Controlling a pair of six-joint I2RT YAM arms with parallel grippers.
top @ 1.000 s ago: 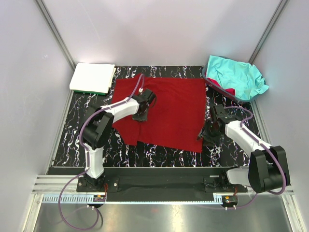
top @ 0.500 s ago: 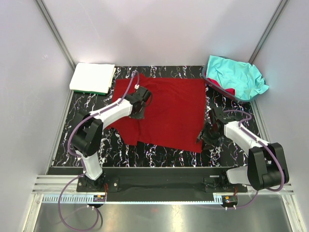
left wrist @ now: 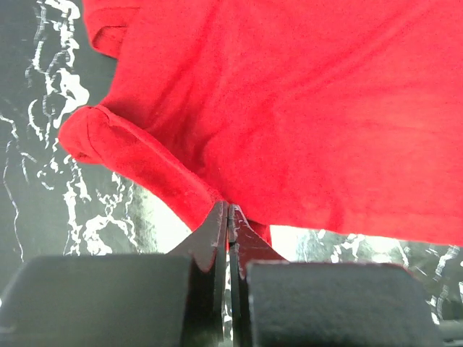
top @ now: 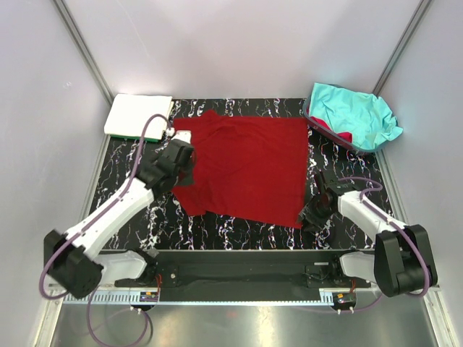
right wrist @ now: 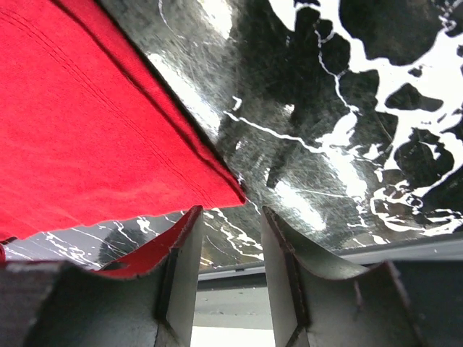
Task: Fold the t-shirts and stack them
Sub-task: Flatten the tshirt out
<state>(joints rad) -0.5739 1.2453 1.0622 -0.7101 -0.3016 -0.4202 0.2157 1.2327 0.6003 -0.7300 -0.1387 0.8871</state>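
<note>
Red cloth was clenched in the left claw, whose fingers were pressed tight together on a hem of the dark red t-shirt, at its 9 o'clock edge near a rolled sleeve. The right claw stood released with its fingers apart, low at the shirt's 5 o'clock corner, and that corner lay just beside one finger. The shirt lay spread across the middle of the black marbled mat on the table. At 1 o'clock a turquoise t-shirt sat bunched. At 11 o'clock a folded white t-shirt rested on a green t-shirt.
</note>
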